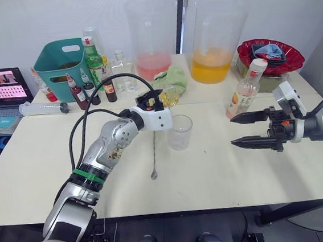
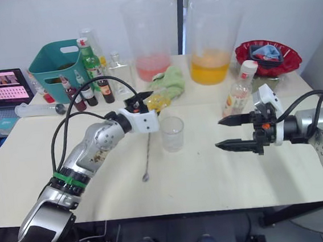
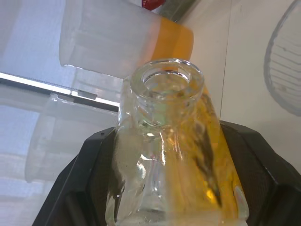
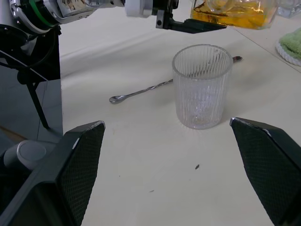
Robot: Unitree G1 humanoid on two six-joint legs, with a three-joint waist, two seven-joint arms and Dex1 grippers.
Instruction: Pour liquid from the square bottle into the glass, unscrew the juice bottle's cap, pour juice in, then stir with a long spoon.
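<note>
The square bottle (image 1: 168, 97) sits clamped between the black fingers of the left gripper (image 1: 160, 100), lifted off the table (image 1: 223, 172) and tilted, just up and to the left of the glass (image 1: 180, 132). In the left wrist view its open neck (image 3: 168, 81) points toward the camera, and the yellow-orange liquid (image 3: 207, 155) lies pooled along one side of the body. The right wrist view shows the bottle hanging above and beyond the ribbed glass, which stands upright near the middle of the table and looks empty.

The long spoon (image 1: 153, 156) lies flat on the table at about 8 o'clock from the glass, its stem running nearly straight toward the front edge, its bowl end nearest the robot. At 2 o'clock from the glass stands the juice bottle (image 1: 243, 93), upright, with its white cap (image 1: 258, 66) on and pale pink juice inside.

The right gripper (image 1: 237, 131) hovers above the table at 3 o'clock from the glass, well apart from it, fingers spread wide and holding nothing, just in front of the juice bottle.

Farther out, at 12 o'clock, are a green cloth (image 1: 171, 77), a large pitcher of pink liquid (image 1: 152, 39) and a large pitcher of orange liquid (image 1: 214, 41). A teal basket (image 1: 59, 65) and small dark bottles (image 1: 81, 94) stand at 10 o'clock, a laptop (image 1: 1, 90) at the far left, a red bowl (image 1: 270, 56) at 2 o'clock.
</note>
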